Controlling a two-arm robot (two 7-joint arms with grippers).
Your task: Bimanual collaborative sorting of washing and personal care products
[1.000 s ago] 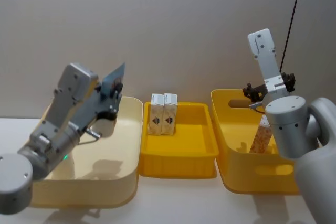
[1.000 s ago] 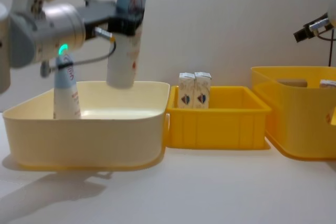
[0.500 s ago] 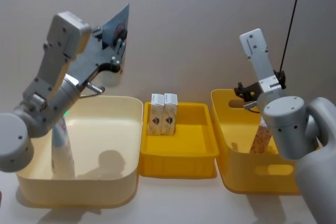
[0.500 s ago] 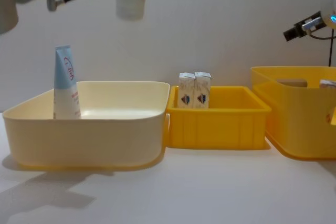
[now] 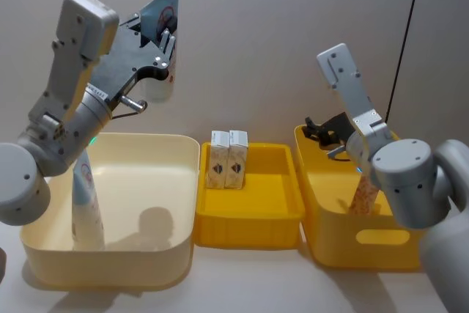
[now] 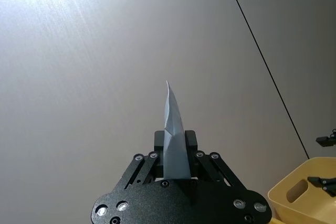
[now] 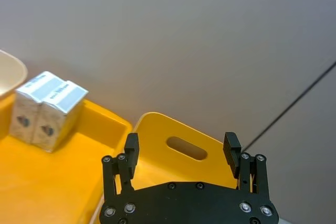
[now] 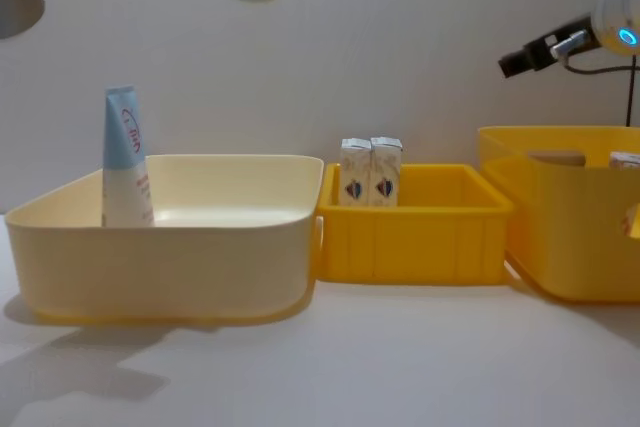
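Near left: one squeeze tube (image 5: 86, 207) stands upright in the cream bin (image 5: 110, 273). Further back: two cartons (image 5: 229, 159), touching, at the far end of the middle yellow bin (image 5: 249, 223). Your right gripper (image 5: 315, 130) hovers over the right yellow bin (image 5: 366, 243), fingers spread wide, empty. Your left gripper (image 5: 165, 40) clamps a second tube (image 5: 164, 5) high above the cream bin, crimped end up.
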